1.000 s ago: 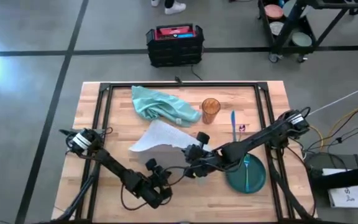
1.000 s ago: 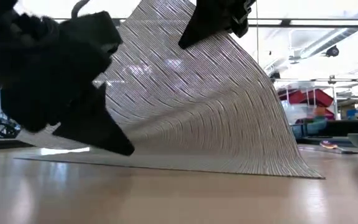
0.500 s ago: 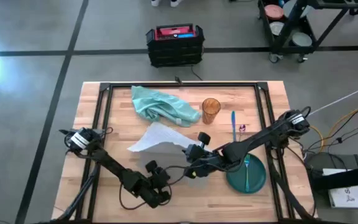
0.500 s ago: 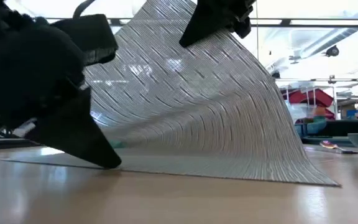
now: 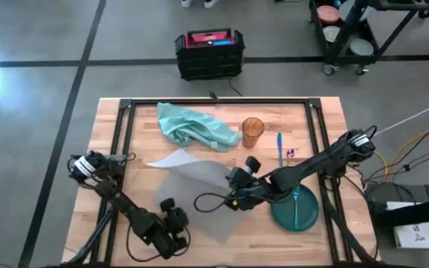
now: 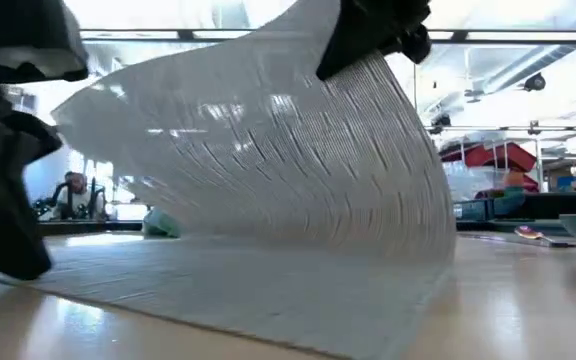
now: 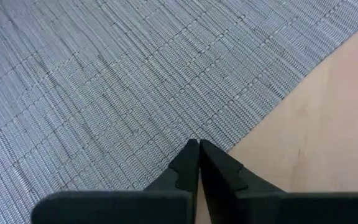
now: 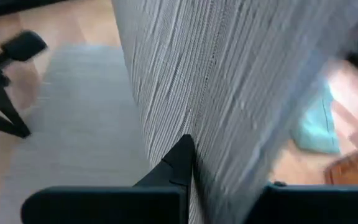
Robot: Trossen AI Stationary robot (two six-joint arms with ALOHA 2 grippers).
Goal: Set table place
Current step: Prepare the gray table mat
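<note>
The grey woven placemat (image 5: 192, 193) lies mostly flat on the wooden table (image 5: 110, 123); its right side curls up off the wood. My right gripper (image 5: 233, 193) is shut on that raised side. At the mat's near-left edge, my left gripper (image 5: 176, 222) is shut, its tip down on the weave (image 7: 199, 146). A dark green plate (image 5: 296, 212) with a light utensil on it sits to the right of the mat. My left gripper rests its shut fingertips (image 7: 191, 155) on the mat just inside the near-left edge (image 7: 241, 124), slanting down from above. The mat lies flat on the table there; whether a layer is pinched, I cannot tell. My right gripper pinches the mat's right edge (image 8: 194, 134) between its two fingers, a single layer. That edge stands lifted well above the table (image 6: 368, 60), and the mat sweeps down from it in a curve onto the wood.
A teal napkin (image 5: 192, 126) lies bunched at the far side, with an orange cup (image 5: 252, 131) and a blue utensil (image 5: 280, 149) to its right. Black frame rails (image 5: 125, 149) run along the tabletop. A black crate (image 5: 209, 53) stands on the floor beyond.
My left gripper has gone toward the table's near-left corner with its tip on the mat. The mat, earlier doubled up with its pale underside showing, has spread out flat toward the near edge. Its right edge stays raised in my right gripper.
</note>
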